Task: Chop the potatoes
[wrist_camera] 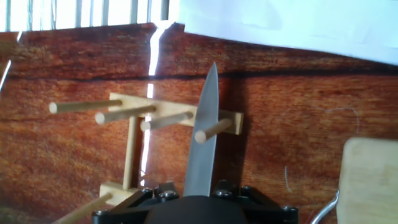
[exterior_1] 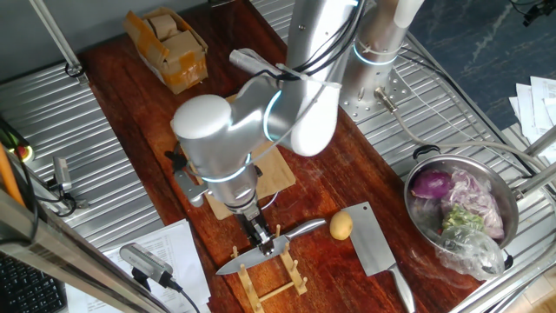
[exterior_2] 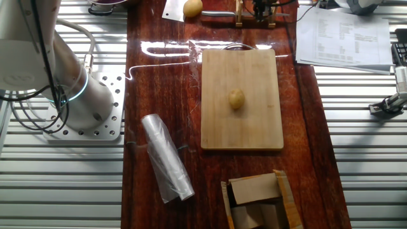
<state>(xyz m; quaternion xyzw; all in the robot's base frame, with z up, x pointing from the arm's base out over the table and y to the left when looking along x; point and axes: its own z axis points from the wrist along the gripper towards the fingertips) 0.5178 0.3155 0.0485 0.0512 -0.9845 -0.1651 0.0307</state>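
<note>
One potato [exterior_2: 236, 98] lies whole near the middle of the wooden cutting board [exterior_2: 241, 127]. A second whole potato [exterior_1: 340, 226] lies on the table between the cleaver [exterior_1: 373, 243] and a kitchen knife [exterior_1: 239, 261]; it also shows in the other fixed view [exterior_2: 193, 7]. The knife lies across a wooden peg rack [exterior_1: 274, 283]. My gripper [exterior_1: 265, 242] is above the knife's blade. In the hand view the blade [wrist_camera: 202, 137] runs out from beneath my fingers [wrist_camera: 198, 198] and rests against the rack's pegs [wrist_camera: 214, 129]. The gripper is partly open.
A steel pot [exterior_1: 434, 165] with purple onion and a plastic bag stands to the right. A cardboard box [exterior_1: 169, 43] sits at the far end and a roll of plastic wrap [exterior_2: 166, 159] beside the board. Papers [wrist_camera: 292, 25] lie past the rack.
</note>
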